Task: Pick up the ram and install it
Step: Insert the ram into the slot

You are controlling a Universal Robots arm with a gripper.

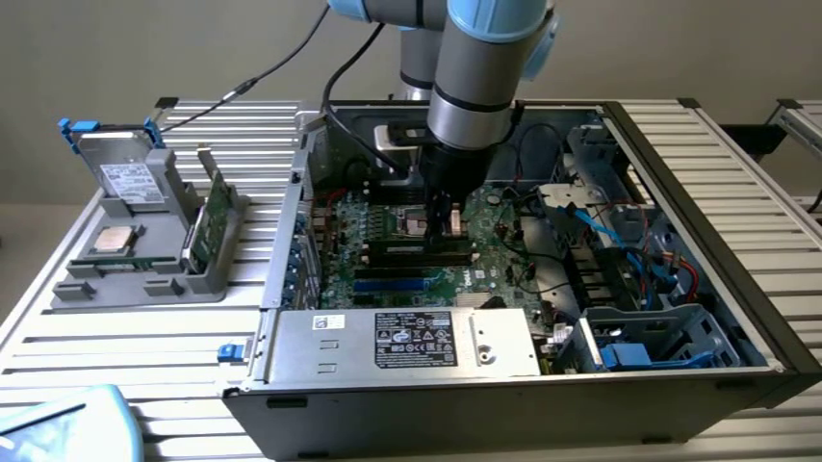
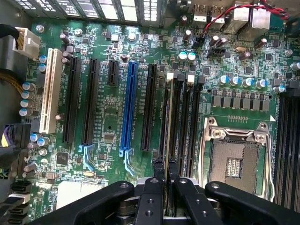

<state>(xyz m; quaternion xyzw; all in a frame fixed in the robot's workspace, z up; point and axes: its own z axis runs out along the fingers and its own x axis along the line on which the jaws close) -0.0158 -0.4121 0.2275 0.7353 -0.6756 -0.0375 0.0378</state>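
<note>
The gripper (image 2: 166, 169) is closed on the ram (image 2: 169, 122), which is held on edge at the memory slots (image 2: 187, 126) beside the processor socket (image 2: 234, 161). A grey holder (image 1: 154, 274) is set well apart at the exterior view's left.

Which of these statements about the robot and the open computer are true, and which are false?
1. The end effector is down inside the open computer case, over the motherboard. True.
2. It is shut on the ram, a thin stick seen edge-on. True.
3. The processor socket holds a chip. False: it is empty.
4. The blue slot has a card in it. False: it is empty.
5. The grey holder stands inside the case. False: it stands outside, at the exterior view's left.
</note>
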